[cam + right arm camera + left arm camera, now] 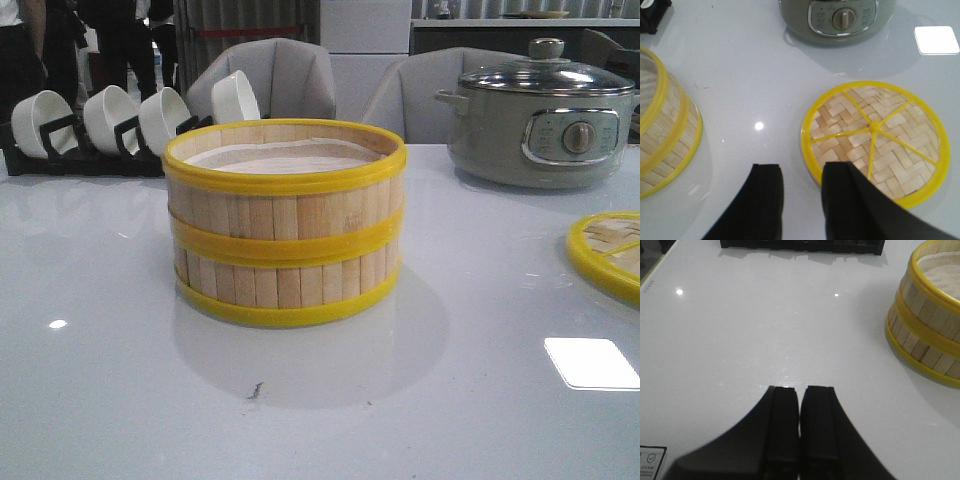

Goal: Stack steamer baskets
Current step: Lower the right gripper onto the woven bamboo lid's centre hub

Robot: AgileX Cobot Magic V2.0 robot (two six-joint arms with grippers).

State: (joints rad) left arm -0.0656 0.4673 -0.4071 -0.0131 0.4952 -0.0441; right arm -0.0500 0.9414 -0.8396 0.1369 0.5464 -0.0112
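Nearest the robot, above the near part of the table [100,380], both grippers are seen only in their wrist views. The left gripper [800,405] is shown with its fingers pressed together and nothing between them. The right gripper [802,192] is held with its fingers apart, also empty, poised just above the near rim of the lid [875,140], which lies flat with its spoked side up near the table's right edge.

Further in, about the middle of the table, the two steamer baskets [285,225] are found already one upon the other, the yellow rims meeting in a single band halfway up and the paper liner showing inside the upper one. The stack appears square and upright, with no overhang visible.

The baskets lie ahead and to the right of the left gripper, ahead and to the left of the right one; being round, no long axis is offered. Neither gripper is touching them, and which arm is nearer cannot be told. The stacking is judged complete.

Toward the far edge, the electric pot [540,125] stands at the right and a rack of white bowls [130,125] at the left.
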